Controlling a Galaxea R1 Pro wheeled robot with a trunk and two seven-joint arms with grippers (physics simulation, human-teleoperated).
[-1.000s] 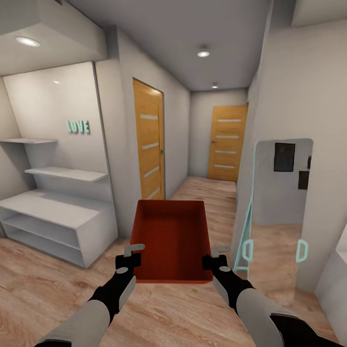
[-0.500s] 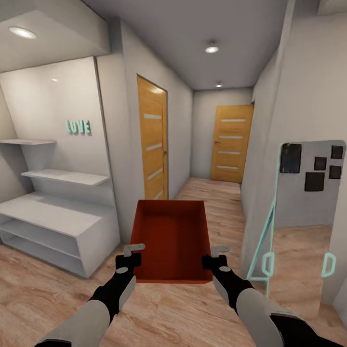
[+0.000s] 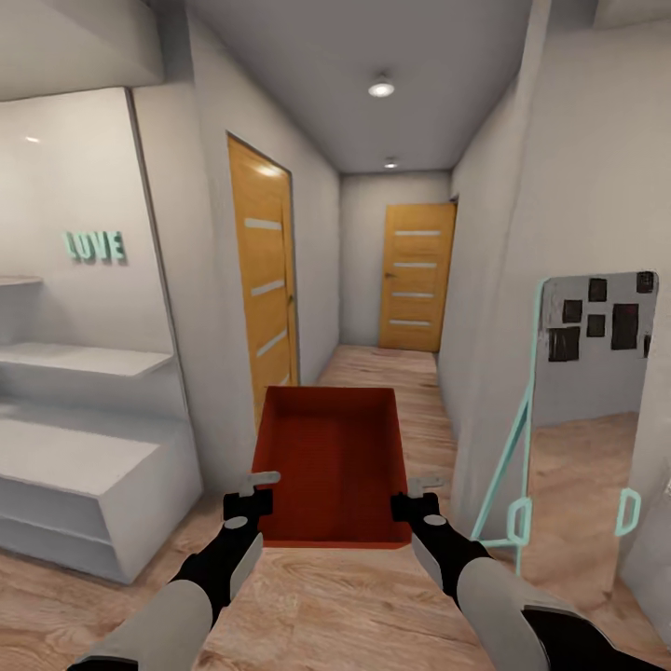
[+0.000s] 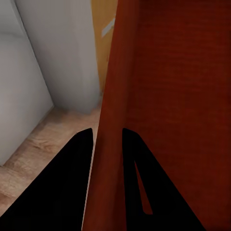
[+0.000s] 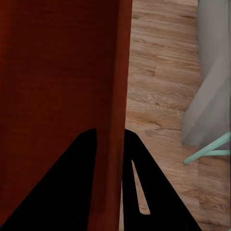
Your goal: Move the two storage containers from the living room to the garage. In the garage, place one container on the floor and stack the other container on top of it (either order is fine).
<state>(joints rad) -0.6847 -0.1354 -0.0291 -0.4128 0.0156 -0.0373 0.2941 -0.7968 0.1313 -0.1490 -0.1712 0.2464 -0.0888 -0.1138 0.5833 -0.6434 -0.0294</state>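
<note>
carried item: one storage container (image 3: 332, 466), orange-red, open top up, held level between both arms, clear of the wood floor (image 3: 373, 606)
left end effector (image 3: 250, 489): clamped on the container's left wall; left wrist view has a finger (image 4: 72, 173) on each side of the wall
right end effector (image 3: 416, 492): same on the right wall, fingers (image 5: 77, 178) straddling it, gripping firmly by the look of it
location: wood-floored hallway (image 3: 391, 373), not the garage yet; second container not in these views
ahead of end effectors: side door (image 3: 263, 280) left of the container, far door (image 3: 415, 275) straight beyond it at the corridor end
left of left end effector: white shelf unit (image 3: 84, 466) with LOVE sign (image 3: 94, 246)
right of right end effector: standing mirror (image 3: 582, 410) with teal frame, near
step: transit, carrying container toward the garage
how to do it well: hold both grips unchanged, keep arm spacing fixed so the walls don't flex or slip; drive centred down the corridor; keep the right elbow off the mirror and the wall corner
risk: base turn swinging the box into the left wall corner; uneven arm motion tilting it
</note>
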